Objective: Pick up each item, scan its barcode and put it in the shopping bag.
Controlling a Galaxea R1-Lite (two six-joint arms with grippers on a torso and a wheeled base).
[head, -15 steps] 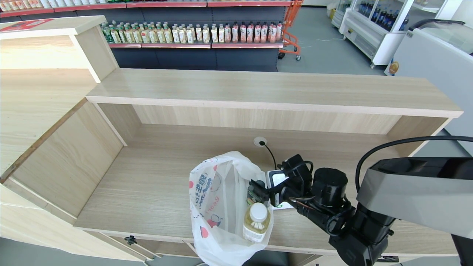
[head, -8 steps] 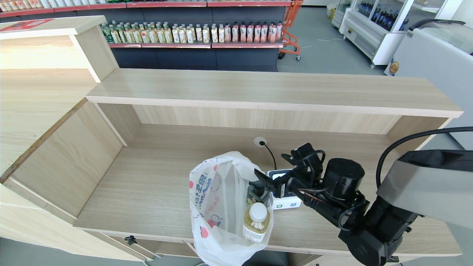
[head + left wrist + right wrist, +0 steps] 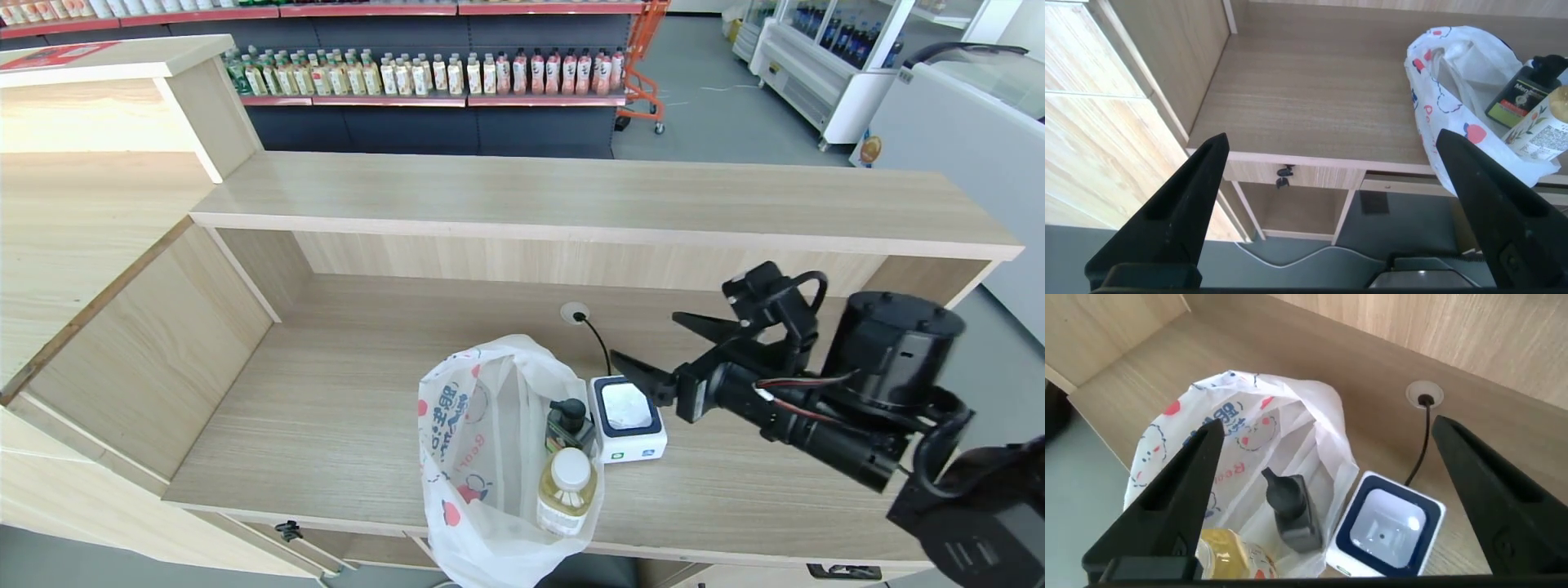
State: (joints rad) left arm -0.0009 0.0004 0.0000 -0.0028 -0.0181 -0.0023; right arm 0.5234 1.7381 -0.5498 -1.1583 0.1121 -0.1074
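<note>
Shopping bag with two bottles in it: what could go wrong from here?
1. The shopping bag sags over the front edge of the counter, with the yellow bottle on that side; it might slide off.
2. The open right gripper hangs near the scanner and its cable; a low move could snag the cable or knock the scanner.

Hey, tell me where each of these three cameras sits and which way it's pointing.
Head view: on the robot's head, facing forward and down at the counter; the right arm and open right gripper show.
Left wrist view: on the left wrist, looking past the open left gripper at the counter's near edge.
Right wrist view: on the right wrist, looking down past its own gripper at the scanner.
All three share the shopping bag.
</note>
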